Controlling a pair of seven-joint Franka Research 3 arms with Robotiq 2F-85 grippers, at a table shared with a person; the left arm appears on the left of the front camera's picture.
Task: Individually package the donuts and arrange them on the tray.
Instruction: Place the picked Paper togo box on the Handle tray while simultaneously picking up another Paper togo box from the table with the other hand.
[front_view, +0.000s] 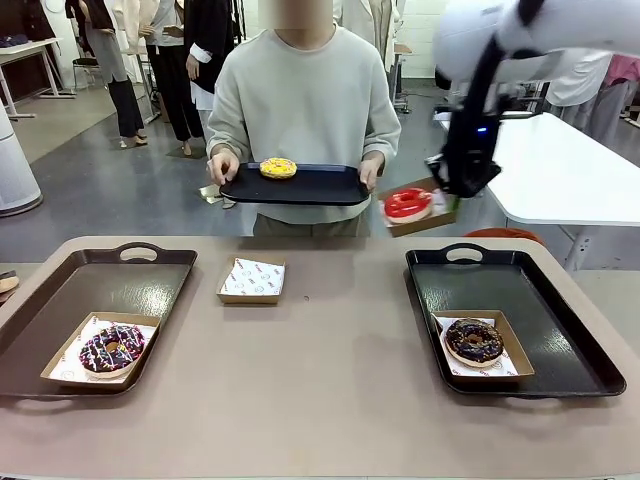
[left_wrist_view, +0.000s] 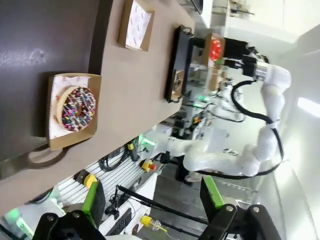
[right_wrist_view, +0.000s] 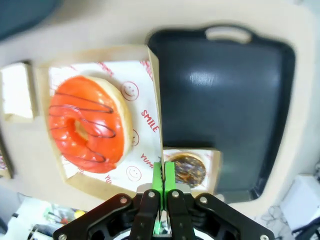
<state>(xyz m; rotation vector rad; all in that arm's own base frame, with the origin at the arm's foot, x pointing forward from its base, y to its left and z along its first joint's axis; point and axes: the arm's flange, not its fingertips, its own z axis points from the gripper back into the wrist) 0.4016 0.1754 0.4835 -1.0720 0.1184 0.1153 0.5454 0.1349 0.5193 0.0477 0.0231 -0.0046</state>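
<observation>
Right hand (right_wrist_view: 162, 167) clamps the box (right_wrist_view: 95, 54) under the red donut (right_wrist_view: 87, 125), partly covering the chocolate donut (right_wrist_view: 189, 167).

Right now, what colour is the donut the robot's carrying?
The donut: red-orange icing, thin dark squiggles; clearest in right wrist view.

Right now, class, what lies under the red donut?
Printed paper lining a cardboard box, pinched by the right claw. The paper directly beneath the donut is covered.
</observation>
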